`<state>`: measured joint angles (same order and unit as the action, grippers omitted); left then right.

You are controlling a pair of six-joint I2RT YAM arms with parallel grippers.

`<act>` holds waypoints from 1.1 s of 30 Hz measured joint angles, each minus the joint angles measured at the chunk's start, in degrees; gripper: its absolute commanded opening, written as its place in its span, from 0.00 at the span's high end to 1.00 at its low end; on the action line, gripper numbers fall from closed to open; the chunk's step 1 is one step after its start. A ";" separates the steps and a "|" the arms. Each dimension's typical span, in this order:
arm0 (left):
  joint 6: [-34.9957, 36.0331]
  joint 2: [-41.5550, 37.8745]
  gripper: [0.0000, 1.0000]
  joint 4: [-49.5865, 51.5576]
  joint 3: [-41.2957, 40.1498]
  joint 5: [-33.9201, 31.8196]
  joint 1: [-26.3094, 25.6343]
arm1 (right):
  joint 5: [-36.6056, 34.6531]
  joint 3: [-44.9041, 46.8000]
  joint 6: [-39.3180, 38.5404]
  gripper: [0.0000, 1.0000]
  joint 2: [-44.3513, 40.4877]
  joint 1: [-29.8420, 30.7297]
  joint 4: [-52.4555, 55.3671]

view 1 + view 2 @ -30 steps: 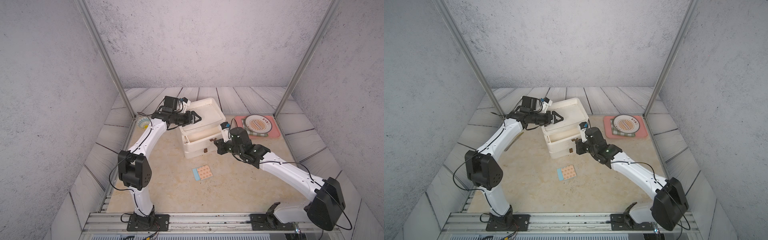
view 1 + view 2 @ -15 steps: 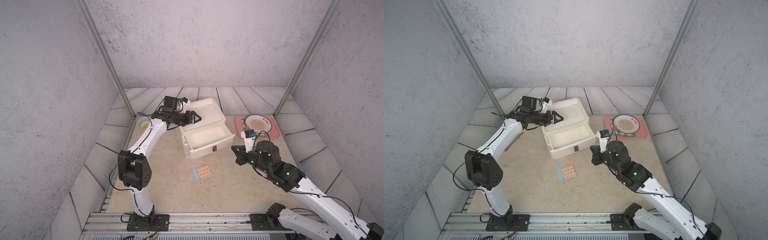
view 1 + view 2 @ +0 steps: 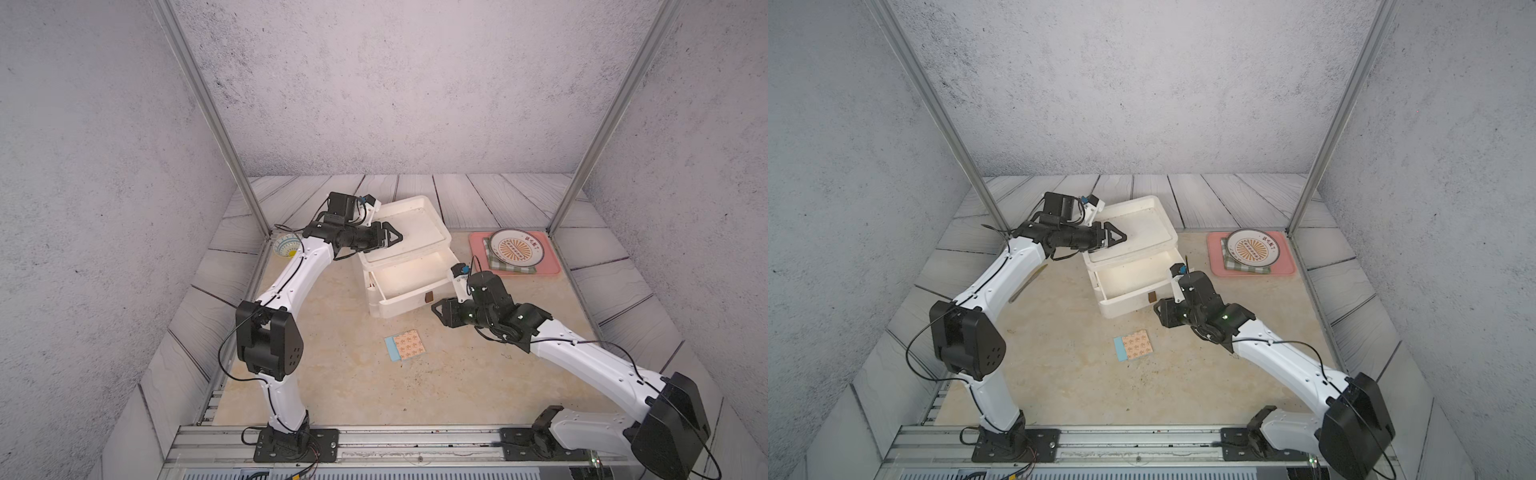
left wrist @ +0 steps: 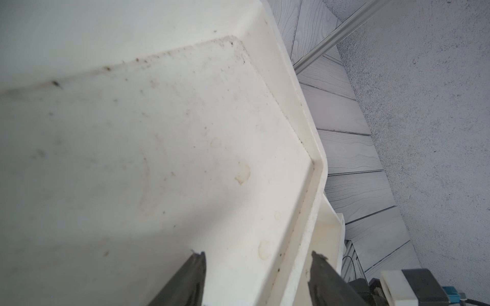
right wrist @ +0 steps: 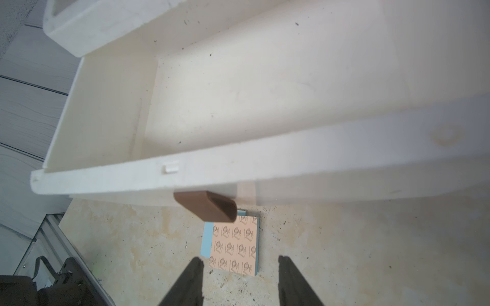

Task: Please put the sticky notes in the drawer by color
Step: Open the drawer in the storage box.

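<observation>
1. Step in hand, as we judge it: take the brown handle with the right gripper and pull further out the drawer point(image 3: 405, 304), which looks bare inside. The note lies flat on the table point(image 3: 332, 374), near the front of the cabinet point(image 3: 444, 232) and outside any drawer
2. Right gripper point(image 5: 240, 261) hangs just off the brown handle point(image 3: 428, 296), fingers partly apart with nothing between them
3. Left gripper point(image 4: 258, 258) has its fingers apart astride the front rim of the cabinet top. The gap is far wider than the rim, and we cannot tell whether they touch it
4. To do it well, we would bring the right gripper's open fingers around the handle. We would pinch it across two opposite sides, draw it straight out, and let go once the drawer is further out. The left arm should steady the cabinet
5. Count: one sticky note in view (orange-patterned, blue edge), one cabinet, one drawer out, one handle seen, one pink tray point(image 3: 552, 268), one plate point(image 3: 515, 248), one checked cloth point(image 3: 509, 268), one small bowl point(image 3: 286, 246)
</observation>
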<state>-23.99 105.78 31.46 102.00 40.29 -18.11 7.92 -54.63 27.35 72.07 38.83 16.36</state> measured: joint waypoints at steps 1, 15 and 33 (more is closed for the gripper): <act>0.00 -0.02 0.33 0.00 0.00 0.00 0.00 | 0.13 -0.59 0.00 0.46 0.81 0.00 -0.70; 0.02 -0.04 0.33 -0.02 0.00 -0.07 0.00 | 0.96 -5.11 -2.54 1.00 7.30 0.37 -1.09; 0.00 -0.04 0.33 0.00 -0.02 0.04 -0.07 | -1.01 2.05 -1.95 1.00 -5.90 0.37 0.28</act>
<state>-23.99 105.73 31.46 101.97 40.34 -18.17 6.92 -52.58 25.41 66.17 39.20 16.64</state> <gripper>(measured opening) 0.667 0.052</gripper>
